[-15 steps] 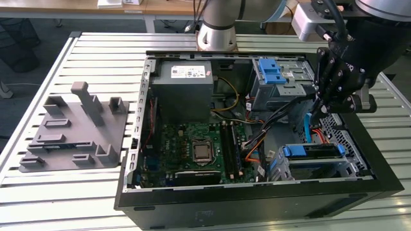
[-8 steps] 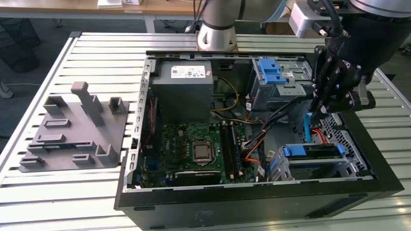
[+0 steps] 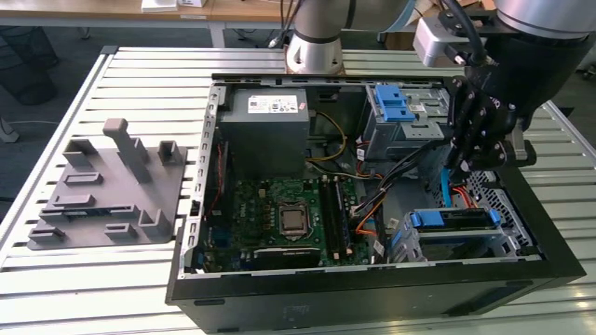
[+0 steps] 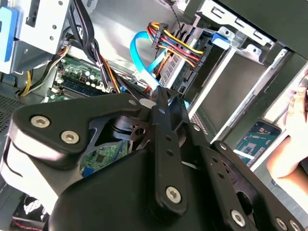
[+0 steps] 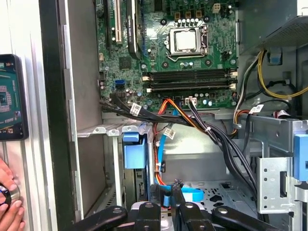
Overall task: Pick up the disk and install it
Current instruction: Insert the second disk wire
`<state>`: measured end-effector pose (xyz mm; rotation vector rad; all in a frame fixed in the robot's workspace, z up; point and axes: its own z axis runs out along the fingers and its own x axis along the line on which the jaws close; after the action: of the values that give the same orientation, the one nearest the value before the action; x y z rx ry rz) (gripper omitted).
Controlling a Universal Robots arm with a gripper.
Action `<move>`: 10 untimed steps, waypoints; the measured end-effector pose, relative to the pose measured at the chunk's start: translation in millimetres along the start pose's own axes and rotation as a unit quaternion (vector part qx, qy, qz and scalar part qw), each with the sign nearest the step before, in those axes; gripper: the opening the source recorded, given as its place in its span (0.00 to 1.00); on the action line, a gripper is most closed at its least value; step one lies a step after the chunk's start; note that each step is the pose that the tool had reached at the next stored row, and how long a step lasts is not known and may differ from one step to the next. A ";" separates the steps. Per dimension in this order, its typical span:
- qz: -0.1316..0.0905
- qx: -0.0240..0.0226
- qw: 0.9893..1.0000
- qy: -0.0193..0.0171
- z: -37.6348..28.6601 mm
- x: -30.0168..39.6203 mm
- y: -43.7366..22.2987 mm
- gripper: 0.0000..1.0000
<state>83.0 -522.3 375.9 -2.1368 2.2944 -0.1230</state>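
- We find an open computer case (image 3: 521, 209) lying on its side on the slatted desk (image 3: 139, 77), its motherboard (image 3: 279, 216) exposed.
- The claw (image 3: 479, 157) hangs inside the case near the case's edge on the exterior view's right, above the lower drive bay.
- In the first wrist view the claw (image 5: 171, 204) appears with its fingertips (image 5: 179, 197) drawn close together over a blue cable (image 5: 192, 194); we cannot tell whether it pinches anything.
- The disk (image 3: 453, 222), in its blue carrier, sits in the drive cage at the case's front corner on the exterior view's right, just below the claw.
- A grey power supply box (image 3: 265, 129) occupies the rear of the case.
- A grey moulded fixture (image 3: 107, 192) rests on the desk beside the case, on the exterior view's left.
- A person's hand (image 5: 9, 207) rests outside the case wall, beside a phone (image 5: 10, 96), in the first wrist view.
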 end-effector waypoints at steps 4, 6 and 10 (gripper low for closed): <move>0.000 0.002 1.000 0.005 5.0 -0.5 0.4 0.24; 0.000 0.002 1.000 0.008 6.6 -0.6 0.4 0.24; 0.000 0.002 1.000 0.009 6.8 -0.5 0.5 0.16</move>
<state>82.9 -522.2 369.0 -2.1427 2.3008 -0.1483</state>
